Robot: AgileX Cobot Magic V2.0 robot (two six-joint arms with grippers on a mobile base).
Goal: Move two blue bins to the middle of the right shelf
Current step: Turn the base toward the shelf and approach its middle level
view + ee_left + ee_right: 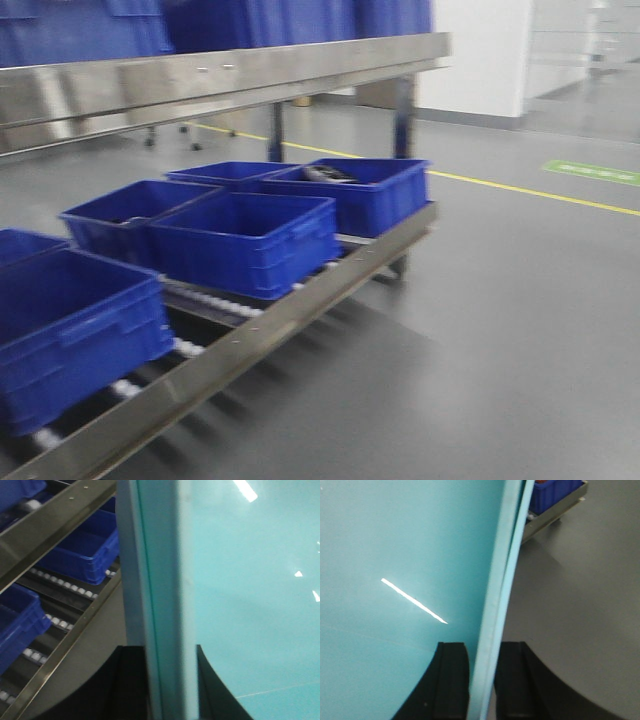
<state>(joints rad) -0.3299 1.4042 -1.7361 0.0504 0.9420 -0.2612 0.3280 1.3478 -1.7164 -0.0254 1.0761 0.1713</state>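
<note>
Blue bins stood open-topped, with gaps between some of them, in rows on the low shelf, on its white rollers. They were plain, ribbed under the rim and blurred. The far right bin held a dark object, too blurred to name. More bins filled the upper shelf, which overhung the low one. To the right lay bare grey floor, with a yellow line and a green mark far off.

In each wrist view a teal panel filled most of the frame, hiding much of the shelf. The left hand had its black fingers on either side of the panel's pale edge, and so did the right hand. I cannot tell whether either was clenched on it.
</note>
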